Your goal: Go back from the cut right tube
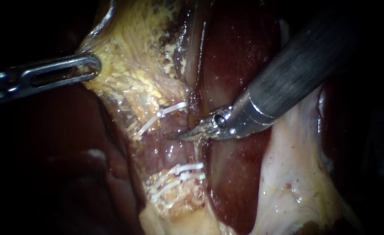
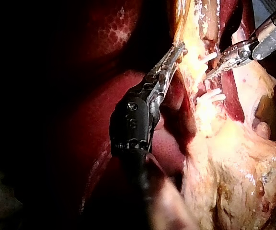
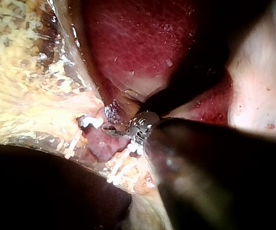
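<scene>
Upper left, the slotted steel left instrument [image 1: 88,69] clenched yellow fatty tissue [image 1: 131,74]. The dark-shafted right instrument [image 1: 187,133] held its blades closed mid-frame.

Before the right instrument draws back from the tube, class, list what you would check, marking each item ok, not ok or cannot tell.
1. Right instrument has its jaws together and holds nothing: ok.
2. Tube is cut fully through between the clips: cannot tell, the tip lies over it.
3. Upper clip and lower clips sit across the tube: ok.
4. Left instrument is shut on the yellow tissue: ok.
5. Nothing blocks the way back along the shaft, over the liver: ok.
</scene>
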You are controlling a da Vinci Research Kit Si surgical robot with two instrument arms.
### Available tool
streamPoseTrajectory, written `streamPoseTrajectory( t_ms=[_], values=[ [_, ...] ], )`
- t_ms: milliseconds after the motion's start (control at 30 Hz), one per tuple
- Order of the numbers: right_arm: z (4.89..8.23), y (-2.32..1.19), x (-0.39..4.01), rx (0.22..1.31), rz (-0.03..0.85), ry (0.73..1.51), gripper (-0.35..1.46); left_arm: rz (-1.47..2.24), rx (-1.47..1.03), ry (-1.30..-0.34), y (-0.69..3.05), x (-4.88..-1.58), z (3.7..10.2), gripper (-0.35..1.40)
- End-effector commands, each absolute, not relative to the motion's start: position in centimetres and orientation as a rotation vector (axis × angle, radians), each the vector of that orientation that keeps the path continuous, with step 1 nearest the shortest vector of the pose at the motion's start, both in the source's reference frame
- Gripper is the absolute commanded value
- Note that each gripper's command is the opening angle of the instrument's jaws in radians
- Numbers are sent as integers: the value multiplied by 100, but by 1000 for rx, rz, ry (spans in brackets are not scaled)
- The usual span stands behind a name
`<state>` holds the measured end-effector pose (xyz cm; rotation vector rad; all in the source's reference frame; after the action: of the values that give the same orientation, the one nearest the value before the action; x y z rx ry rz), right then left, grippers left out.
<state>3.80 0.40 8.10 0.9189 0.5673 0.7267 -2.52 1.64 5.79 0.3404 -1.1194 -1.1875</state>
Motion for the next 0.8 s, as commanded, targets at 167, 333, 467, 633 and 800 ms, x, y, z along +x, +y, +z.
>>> streamPoseTrajectory(
  t_ms=[167,333,467,633,800],
  values=[
    [806,38,380,900,746,609,-8,-1187,341,-1120,164,-252,579,-35],
    [805,37,381,891,754,618,73,-1187,341,-1120,163,-252,578,-35],
    [805,37,381,880,760,623,96,-1187,341,-1120,163,-252,578,-35],
    [804,36,380,881,759,623,101,-1187,341,-1120,163,-251,578,-35],
    [800,33,379,884,762,622,111,-1187,342,-1120,164,-251,578,-35]
  ],
)
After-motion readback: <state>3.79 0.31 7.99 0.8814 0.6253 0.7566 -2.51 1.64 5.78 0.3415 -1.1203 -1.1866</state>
